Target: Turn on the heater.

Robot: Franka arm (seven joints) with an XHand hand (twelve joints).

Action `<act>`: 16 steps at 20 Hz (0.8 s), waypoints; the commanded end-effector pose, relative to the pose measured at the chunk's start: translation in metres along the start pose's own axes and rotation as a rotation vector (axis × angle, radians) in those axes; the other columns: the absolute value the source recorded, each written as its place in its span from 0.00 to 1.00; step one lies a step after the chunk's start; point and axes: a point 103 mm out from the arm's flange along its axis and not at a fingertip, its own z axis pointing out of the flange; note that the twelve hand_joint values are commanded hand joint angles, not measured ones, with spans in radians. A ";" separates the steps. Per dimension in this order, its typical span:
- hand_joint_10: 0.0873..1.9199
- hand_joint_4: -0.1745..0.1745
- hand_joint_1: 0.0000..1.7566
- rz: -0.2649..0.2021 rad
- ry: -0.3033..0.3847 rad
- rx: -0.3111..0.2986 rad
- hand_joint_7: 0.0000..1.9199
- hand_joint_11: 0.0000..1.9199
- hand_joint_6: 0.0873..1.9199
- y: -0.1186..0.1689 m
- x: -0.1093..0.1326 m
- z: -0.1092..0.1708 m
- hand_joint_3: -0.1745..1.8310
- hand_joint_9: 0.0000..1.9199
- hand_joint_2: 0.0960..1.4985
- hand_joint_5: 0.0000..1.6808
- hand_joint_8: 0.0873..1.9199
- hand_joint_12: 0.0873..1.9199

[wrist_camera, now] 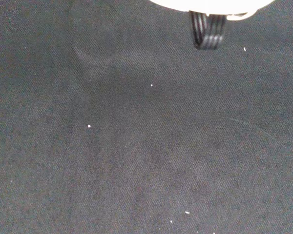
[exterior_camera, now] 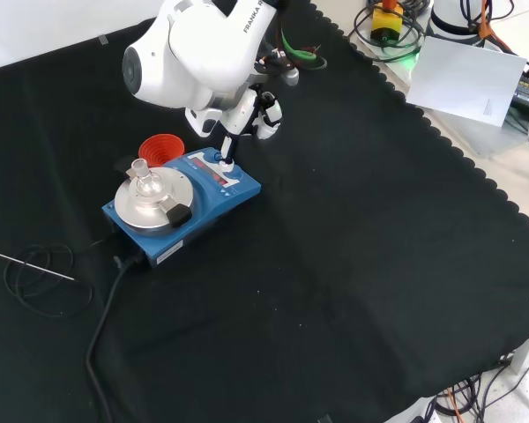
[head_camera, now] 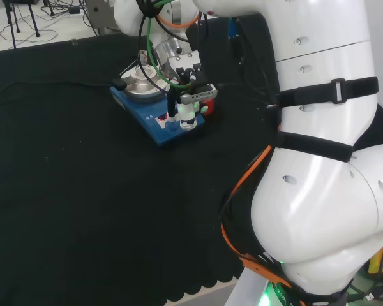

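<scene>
The heater (exterior_camera: 213, 200) is a blue box with a round silver plate (exterior_camera: 139, 204) on top and a sloped front panel with red markings. A small clear vessel (exterior_camera: 144, 175) and a black piece (exterior_camera: 178, 212) rest on the plate. In the front view the hand (exterior_camera: 247, 113) hangs over the panel end, one straight finger (exterior_camera: 227, 148) reaching down to the panel, its tip at or on the surface. The head view shows the heater (head_camera: 159, 126) with the hand (head_camera: 186, 102) above its near right corner, a fingertip (head_camera: 187, 123) down at the panel. The wrist view faces black cloth.
A red ribbed ring (exterior_camera: 161, 148) stands just behind the heater. The heater's black cable (exterior_camera: 106, 308) trails toward the cloth's front, and a thin rod with coiled wire (exterior_camera: 35, 264) lies at the left. The cloth's scalloped edge (exterior_camera: 476, 176) runs along the right.
</scene>
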 end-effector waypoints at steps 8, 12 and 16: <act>0.95 0.43 0.85 -0.036 0.013 -0.048 0.87 0.89 0.00 -0.032 0.001 -0.025 0.62 0.94 0.39 0.19 1.00 0.70; 0.95 0.42 0.85 -0.028 0.016 -0.064 0.87 0.89 0.00 -0.042 -0.002 -0.033 0.63 0.94 0.38 0.19 1.00 0.70; 0.94 0.42 0.85 -0.025 0.026 -0.072 0.87 0.89 0.00 -0.045 -0.005 -0.036 0.63 0.94 0.38 0.20 1.00 0.70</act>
